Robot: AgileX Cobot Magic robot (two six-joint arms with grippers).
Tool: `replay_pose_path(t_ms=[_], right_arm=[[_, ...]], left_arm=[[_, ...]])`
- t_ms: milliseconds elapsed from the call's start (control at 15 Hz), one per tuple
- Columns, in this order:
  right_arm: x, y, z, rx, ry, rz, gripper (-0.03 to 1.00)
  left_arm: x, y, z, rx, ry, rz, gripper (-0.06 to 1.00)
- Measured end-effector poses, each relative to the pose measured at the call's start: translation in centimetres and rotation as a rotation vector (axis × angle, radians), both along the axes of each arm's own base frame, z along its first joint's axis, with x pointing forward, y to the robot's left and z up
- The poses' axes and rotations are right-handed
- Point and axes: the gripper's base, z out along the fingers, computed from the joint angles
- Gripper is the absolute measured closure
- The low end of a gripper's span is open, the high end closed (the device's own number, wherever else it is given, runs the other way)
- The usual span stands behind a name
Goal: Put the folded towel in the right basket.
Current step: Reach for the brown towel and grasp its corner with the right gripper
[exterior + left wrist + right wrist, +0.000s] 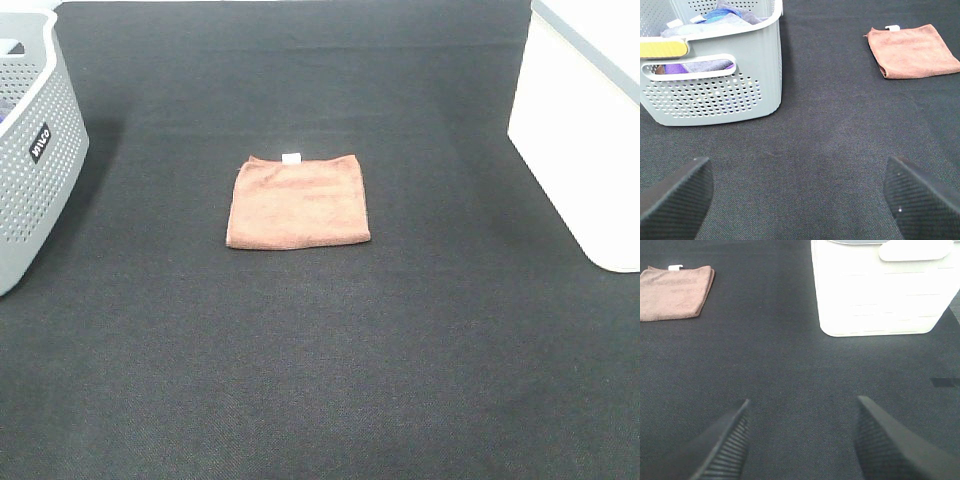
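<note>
1. Exterior high view, from the left: the grey perforated basket point(35, 150) stands well to the left of the folded towel point(298, 202) and is apart from it; the left wrist view shows cloths already lying in it
2. The folded towel lies flat on the dark table point(300, 390), with its white tag point(291, 158) on the far edge; nothing touches it
3. The right basket point(580, 140) stands well to the right of the towel and is cut off by the frame, so its inside cannot be seen from here
4. Step in hand, as I judge it: the very start, since the towel is not yet gripped and the approach to it comes first
5. The next move probably calls for one arm, likely the right, to reach to the towel, come down on an edge and pinch all the layers so the fold holds, then lift it high enough to clear the basket's rim
6. Left hand point(800, 197): fingers spread wide with nothing between them, held high over bare table well short of the towel
7. Right hand point(802, 437): fingers likewise apart and empty, high over the table, with the towel well ahead of it; neither hand appears in the high view
</note>
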Motion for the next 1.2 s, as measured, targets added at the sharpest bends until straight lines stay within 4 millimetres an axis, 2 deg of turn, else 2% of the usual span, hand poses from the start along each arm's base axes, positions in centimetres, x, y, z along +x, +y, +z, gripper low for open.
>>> replay_pose_path(t_ms=[1200], right_arm=[[0.0,0.0,0.0,0.0,0.0,0.0,0.4]], left_arm=[[0.0,0.0,0.0,0.0,0.0,0.0,0.07]])
